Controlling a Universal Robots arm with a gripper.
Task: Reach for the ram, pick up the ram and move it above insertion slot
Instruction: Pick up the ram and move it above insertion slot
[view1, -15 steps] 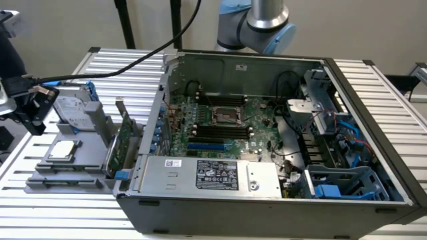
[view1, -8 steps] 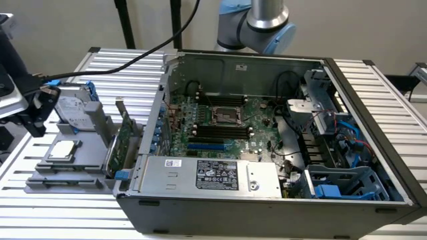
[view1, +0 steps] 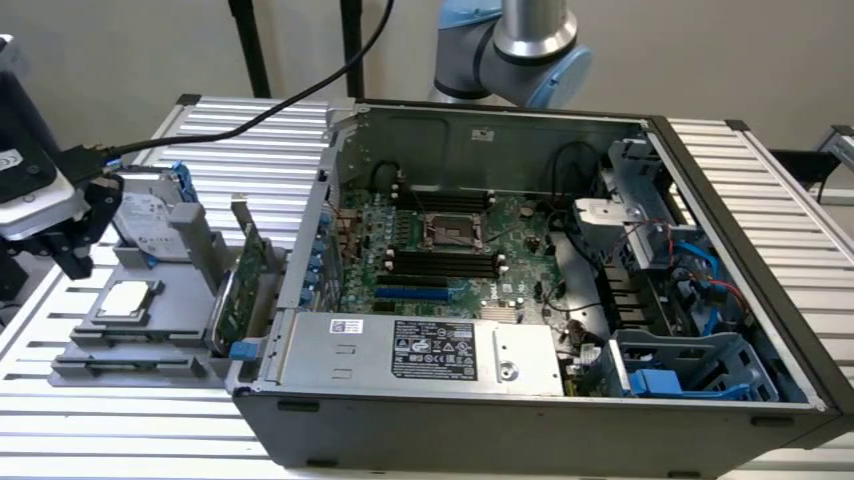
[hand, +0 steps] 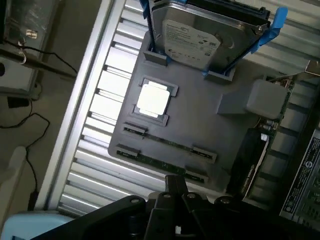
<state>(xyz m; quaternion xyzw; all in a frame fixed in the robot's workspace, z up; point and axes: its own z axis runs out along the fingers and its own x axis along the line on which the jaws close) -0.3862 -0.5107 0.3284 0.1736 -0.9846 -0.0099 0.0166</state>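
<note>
The tool (hand: 175, 184) hangs shut and empty over the grey holder (hand: 200, 115), near the ram (hand: 167, 143). It should open and square across that thin board, I'd say.

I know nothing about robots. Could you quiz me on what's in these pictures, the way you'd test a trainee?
1. True or false: the ram already sits inside the case.
2. What does the gripper hang over?
A. the motherboard
B. the grey holder
C. the power supply
3. Fill in: the bracket around the hard drive is coloured ____.

Key:
1. False. The ram lies in the holder, outside the case.
2. B.
3. Blue.
</note>
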